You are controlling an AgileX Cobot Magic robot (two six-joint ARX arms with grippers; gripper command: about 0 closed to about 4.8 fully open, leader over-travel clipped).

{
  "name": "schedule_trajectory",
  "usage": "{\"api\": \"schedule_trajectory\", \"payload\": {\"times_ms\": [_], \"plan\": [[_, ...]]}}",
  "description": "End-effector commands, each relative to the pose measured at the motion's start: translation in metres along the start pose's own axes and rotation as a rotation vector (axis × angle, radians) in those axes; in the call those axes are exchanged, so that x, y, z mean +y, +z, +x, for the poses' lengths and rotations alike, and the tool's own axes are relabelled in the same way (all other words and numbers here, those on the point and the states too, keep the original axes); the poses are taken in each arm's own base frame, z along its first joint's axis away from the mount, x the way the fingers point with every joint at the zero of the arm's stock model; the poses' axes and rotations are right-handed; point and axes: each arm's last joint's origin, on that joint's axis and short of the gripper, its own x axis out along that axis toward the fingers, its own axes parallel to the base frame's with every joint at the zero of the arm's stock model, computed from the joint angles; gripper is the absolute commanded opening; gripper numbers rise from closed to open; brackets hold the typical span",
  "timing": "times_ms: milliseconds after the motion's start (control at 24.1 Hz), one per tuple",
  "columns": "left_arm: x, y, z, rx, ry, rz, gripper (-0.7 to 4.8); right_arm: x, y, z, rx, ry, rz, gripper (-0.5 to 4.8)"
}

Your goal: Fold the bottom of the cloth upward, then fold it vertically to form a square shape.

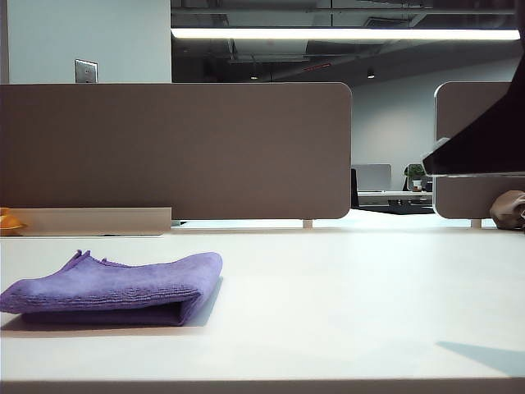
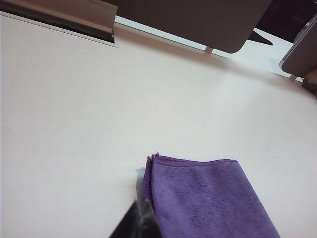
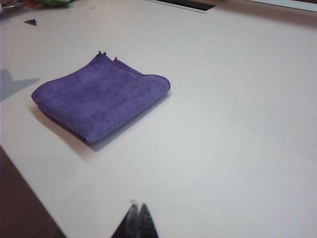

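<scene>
Several stacked layers show along the near edge of the soft purple microfibre cloth [image 1: 115,289], which I see lying folded into a rough square at the lower left of the exterior frame, on the pale worktop [image 1: 344,304]. I judge it light, limp and fuzzy enough to grip well; a hemmed corner would be the place to pinch, catching every layer.

My left pincer [image 2: 141,218] is closed and empty, its tips well above the worktop. My right pincer [image 3: 137,218] is closed and empty too, well apart from the cloth.

The right wrist view shows the whole square outline; the exterior view shows only its thickness and only the right pincer's tips.
</scene>
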Motion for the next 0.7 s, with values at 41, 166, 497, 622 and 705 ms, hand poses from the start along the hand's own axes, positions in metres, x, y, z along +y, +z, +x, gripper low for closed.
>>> {"api": "schedule_trajectory", "payload": {"times_ms": [41, 166, 497, 622, 705], "plan": [[-0.0001, 0.0022, -0.0002, -0.021, 0.014, 0.006, -0.05, 0.0, -0.0029, 0.0003, 0.0, -0.001, -0.006, -0.02], [0.0006, 0.0022, -0.0002, -0.026, 0.038, 0.005, -0.05, -0.0001, -0.0049, 0.0003, 0.019, -0.002, -0.006, 0.0], [0.0006, 0.0021, -0.0002, -0.025, 0.038, 0.004, -0.05, 0.0, -0.0049, 0.0003, 0.019, 0.0, -0.006, -0.01], [0.0006, 0.0021, -0.0002, -0.025, 0.038, 0.004, -0.05, 0.0, -0.0049, 0.0003, 0.019, 0.0, -0.006, -0.01], [0.0006, 0.0021, -0.0002, -0.025, 0.038, 0.004, -0.05, 0.0, -0.0049, 0.0003, 0.019, 0.0, -0.006, -0.01]]}}
